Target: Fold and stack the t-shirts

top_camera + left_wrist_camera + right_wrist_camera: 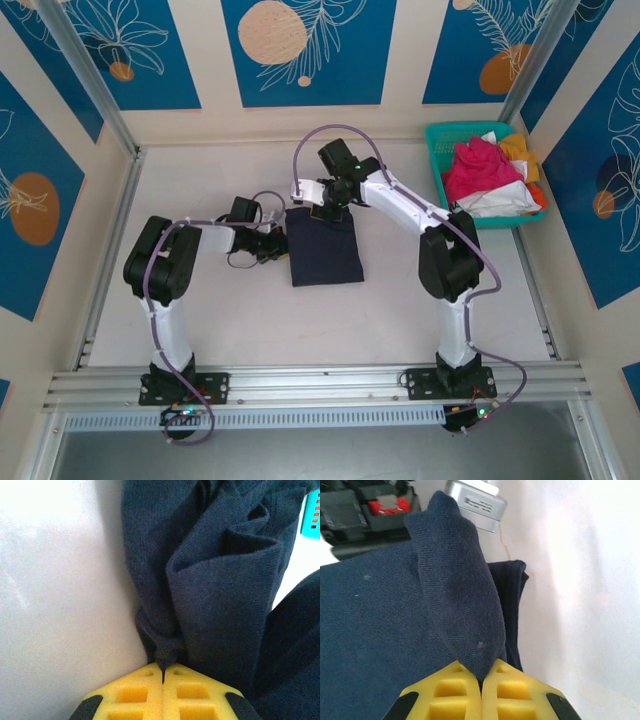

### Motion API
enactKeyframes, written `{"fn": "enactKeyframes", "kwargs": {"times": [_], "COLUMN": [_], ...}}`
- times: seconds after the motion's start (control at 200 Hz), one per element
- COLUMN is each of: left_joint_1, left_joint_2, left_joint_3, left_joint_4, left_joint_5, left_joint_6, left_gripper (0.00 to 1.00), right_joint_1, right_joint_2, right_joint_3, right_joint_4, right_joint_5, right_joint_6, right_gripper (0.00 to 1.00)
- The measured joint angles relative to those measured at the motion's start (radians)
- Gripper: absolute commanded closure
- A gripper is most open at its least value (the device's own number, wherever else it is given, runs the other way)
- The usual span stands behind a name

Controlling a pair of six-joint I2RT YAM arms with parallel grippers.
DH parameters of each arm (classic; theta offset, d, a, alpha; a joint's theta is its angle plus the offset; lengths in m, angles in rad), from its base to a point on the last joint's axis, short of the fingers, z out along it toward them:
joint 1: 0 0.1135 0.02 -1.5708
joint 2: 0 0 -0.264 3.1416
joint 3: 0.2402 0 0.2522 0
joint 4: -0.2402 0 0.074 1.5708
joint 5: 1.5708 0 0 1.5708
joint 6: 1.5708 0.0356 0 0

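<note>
The left gripper (163,667) has its yellow plastic fingers (132,692), moulded with square recesses, pressed together on a pinch of the navy shirt (220,595). Just ahead of the tips the knit cloth bunches into soft, rounded ridges with a fine ribbed weave. To the fingers' left lies the smooth, glossy white table (60,605). Far ahead to the right is a corner of the teal mesh basket (311,512).

The right gripper (481,677) is likewise closed, nipping a tapered fold of the same shirt (455,600) that rises ahead of the tips like a blunt tongue. To its left the cloth lies flat, flecked with lint. To its right is bare table (580,580). Beyond the fold sits a silver metal block (475,500) with a small label, its print too blurred to read.

From above, the shirt (325,245) is a neat rectangle. The left gripper (278,243) is at its left edge and the right gripper (325,210) at its far edge. Well off to the right gripper's right, the basket (440,135) holds a crumpled pink shirt (480,170), a white shirt (495,200) and an orange-yellow shirt (515,148).
</note>
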Motion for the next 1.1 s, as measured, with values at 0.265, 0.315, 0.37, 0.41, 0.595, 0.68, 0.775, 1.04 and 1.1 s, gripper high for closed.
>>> {"fn": "enactKeyframes", "kwargs": {"times": [0.265, 0.315, 0.37, 0.41, 0.595, 0.68, 0.775, 1.04, 1.1], "left_joint_1": [0.0, 0.001, 0.001, 0.001, 0.001, 0.001, 0.001, 0.0, 0.001], "left_joint_2": [0.0, 0.0, 0.0, 0.0, 0.0, 0.0, -0.002, -0.052, -0.074], "left_joint_3": [0.0, 0.0, 0.001, 0.001, 0.001, 0.001, 0.001, -0.042, -0.063], "left_joint_4": [0.0, -0.001, -0.002, -0.003, -0.004, -0.004, -0.006, -0.004, -0.008], "left_joint_5": [0.001, 0.001, 0.001, 0.001, 0.001, 0.0, -0.002, -0.063, -0.085], "left_joint_6": [0.001, 0.004, 0.004, 0.006, 0.007, 0.007, 0.007, 0.006, 0.006], "left_gripper": [1.0, 1.0, 1.0, 1.0, 1.0, 1.0, 1.0, 0.92, 0.9], "right_joint_1": [-0.015, -0.016, -0.016, -0.017, -0.017, -0.017, -0.017, -0.034, -0.041], "right_joint_2": [0.108, 0.124, 0.145, 0.16, 0.212, 0.222, 0.229, 0.192, 0.144], "right_joint_3": [0.079, 0.086, 0.097, 0.106, 0.123, 0.123, 0.123, 0.071, 0.014], "right_joint_4": [0.011, 0.017, 0.022, 0.024, 0.045, 0.055, 0.068, 0.14, 0.171], "right_joint_5": [0.033, 0.036, 0.042, 0.046, 0.06, 0.06, 0.063, 0.077, 0.071], "right_joint_6": [0.001, 0.001, 0.005, 0.008, 0.024, 0.032, 0.048, 0.113, 0.14], "right_gripper": [1.0, 1.0, 1.0, 1.0, 0.93, 0.84, 0.54, 0.28, 0.27]}}
